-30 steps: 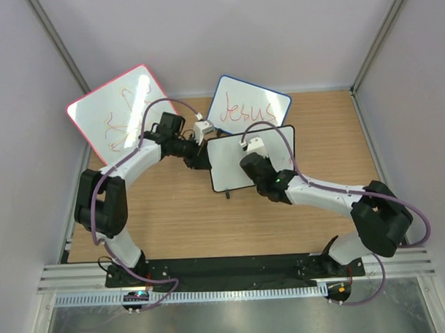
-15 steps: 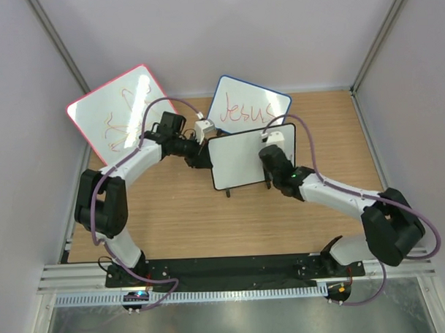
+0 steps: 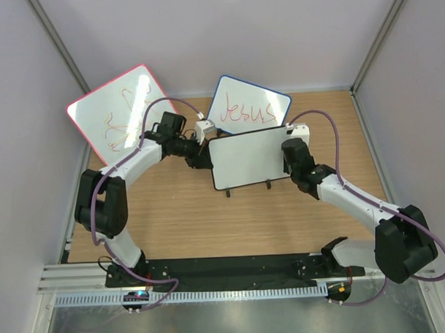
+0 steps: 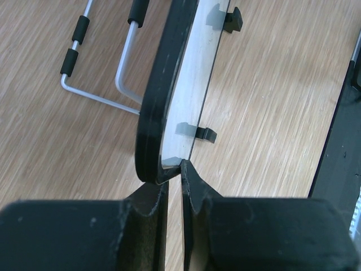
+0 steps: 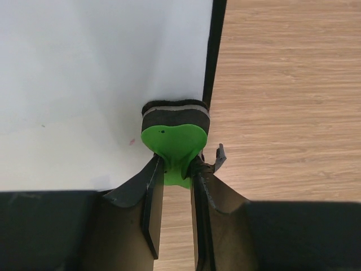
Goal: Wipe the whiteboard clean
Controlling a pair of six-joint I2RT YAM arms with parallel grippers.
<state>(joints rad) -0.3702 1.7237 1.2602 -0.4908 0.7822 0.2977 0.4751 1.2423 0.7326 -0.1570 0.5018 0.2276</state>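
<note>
The whiteboard (image 3: 248,160), white with a thin black frame and two small black feet, stands mid-table and looks wiped white. My left gripper (image 3: 206,158) is shut on its left edge. In the left wrist view the jaws (image 4: 174,169) pinch the frame's corner (image 4: 163,84). My right gripper (image 3: 289,151) is at the board's right edge, shut on a green eraser (image 5: 172,138). The eraser's black felt pad presses on the white surface (image 5: 101,84) by the frame. A tiny red speck (image 5: 131,141) sits beside the eraser.
A pink-red-framed board (image 3: 122,111) with red scribbles leans at the back left. A blue-framed board reading "Jesus" (image 3: 248,107) stands behind the whiteboard. A bent wire stand (image 4: 96,96) lies behind the board. A black rail (image 3: 233,268) runs along the near edge.
My right gripper has swept the eraser rightward across the whiteboard, from its middle to the right edge. The left arm and the board have stayed put.
</note>
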